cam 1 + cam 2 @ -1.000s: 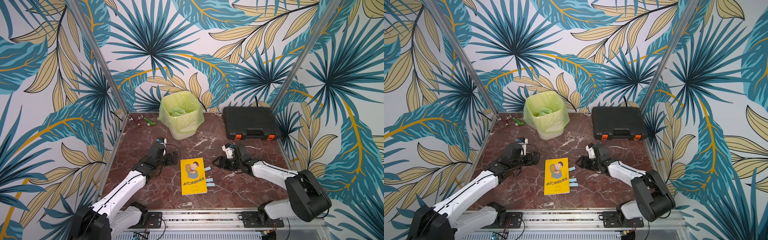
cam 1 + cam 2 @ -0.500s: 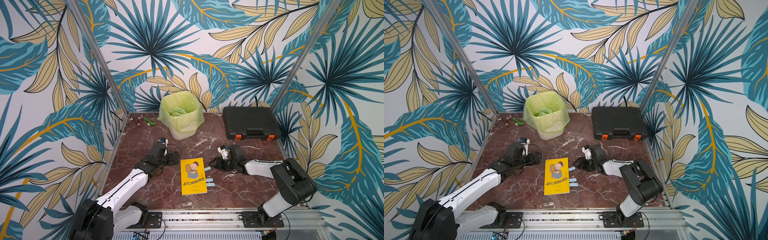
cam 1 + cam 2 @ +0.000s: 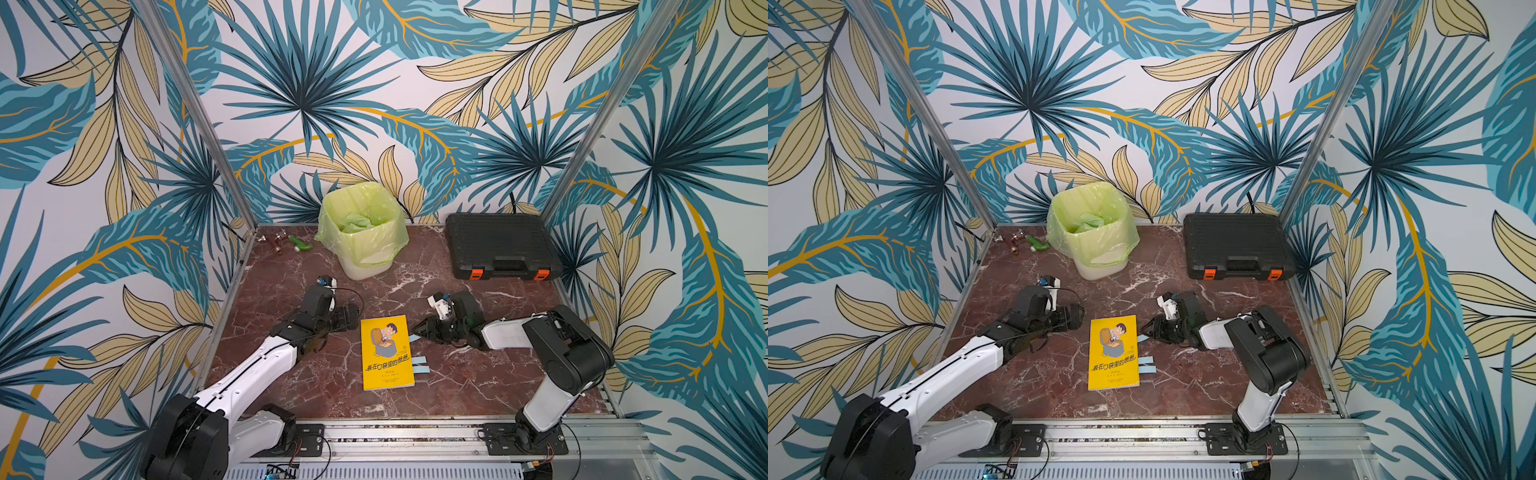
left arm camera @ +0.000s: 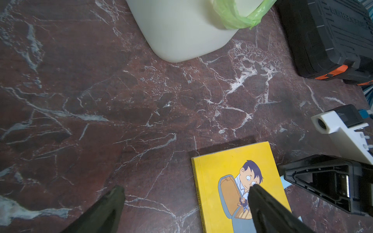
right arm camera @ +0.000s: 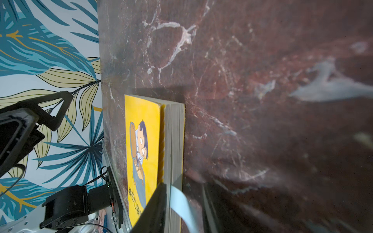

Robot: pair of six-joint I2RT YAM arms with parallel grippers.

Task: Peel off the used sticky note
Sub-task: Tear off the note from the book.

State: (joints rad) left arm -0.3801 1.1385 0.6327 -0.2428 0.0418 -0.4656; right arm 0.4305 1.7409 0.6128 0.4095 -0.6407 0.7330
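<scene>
A yellow book (image 3: 386,353) (image 3: 1113,353) lies flat on the marble table. Light-blue sticky notes stick out of its right page edge. The upper sticky note (image 3: 414,338) (image 5: 179,203) curls out between the fingers of my right gripper (image 3: 419,330) (image 5: 184,188). Its jaws are narrowed around the note, with a gap still showing beside it. The lower notes (image 3: 420,363) lie untouched. My left gripper (image 3: 355,320) (image 4: 186,187) is open wide at the book's upper left corner, one finger over the cover (image 4: 238,181), holding nothing.
A white bin with a green liner (image 3: 361,245) stands behind the book. A shut black tool case (image 3: 500,245) sits at the back right. Small fittings (image 3: 286,243) lie in the back left corner. Patterned walls enclose three sides.
My right gripper slid left to the book's page edge and its jaws narrowed around the upper note. The left gripper edged closer to the book's corner.
</scene>
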